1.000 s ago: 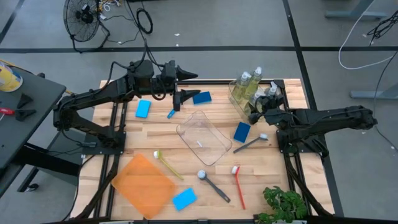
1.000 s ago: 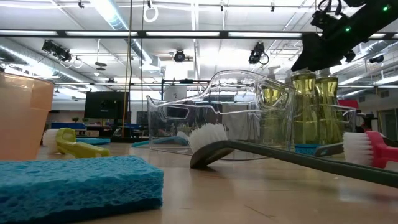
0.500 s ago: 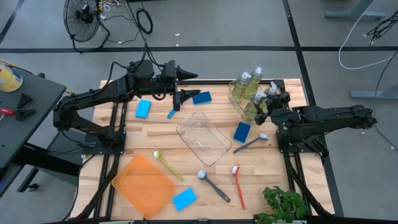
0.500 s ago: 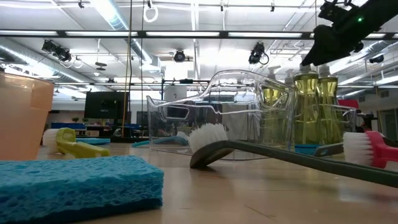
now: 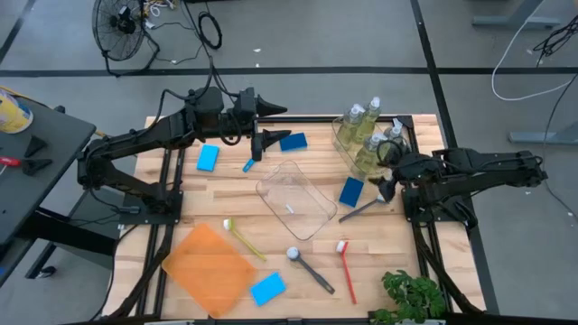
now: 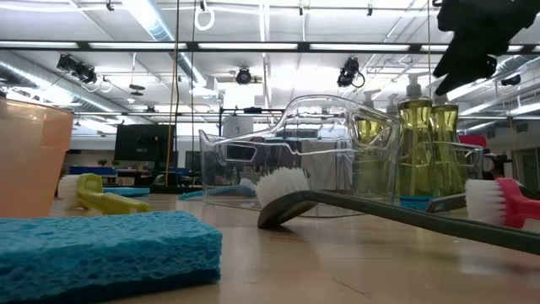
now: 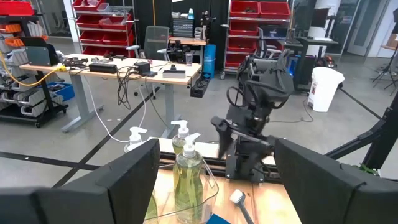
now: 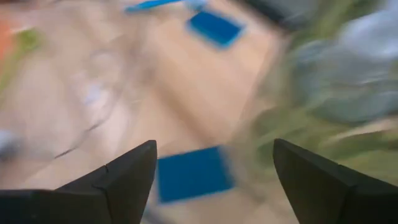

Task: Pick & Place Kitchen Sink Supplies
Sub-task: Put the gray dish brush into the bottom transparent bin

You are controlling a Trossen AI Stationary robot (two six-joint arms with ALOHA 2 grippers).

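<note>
Several soap bottles [image 5: 365,129] stand in a clear tub at the far right; they also show as bottles [image 6: 419,148] and bottles [image 7: 186,174]. Blue sponges lie flat: one [image 5: 351,190] by the right arm, one [image 5: 293,142], one [image 5: 209,158], one [image 5: 268,288]. Brushes lie on the wood: grey [image 5: 364,208], red [image 5: 347,271], dark grey [image 5: 312,268], yellow-green [image 5: 241,238], blue [image 5: 248,165]. My right gripper [image 5: 383,173] [image 6: 472,46] [image 8: 214,146] is open, slanting down over the near sponge [image 8: 193,174]. My left gripper [image 5: 269,125] [image 7: 214,199] waits open and level, high over the far middle.
A second clear tub [image 5: 296,199] lies mid-table. A deep orange bin [image 5: 209,268] sits at the near left. A green plant [image 5: 415,295] stands at the near right corner. Dark frame rails run along the table's left and right sides.
My right gripper has drawn back from the bottles toward the table's near edge and tipped its fingers downward. It stays open. The bottles stand as before.
</note>
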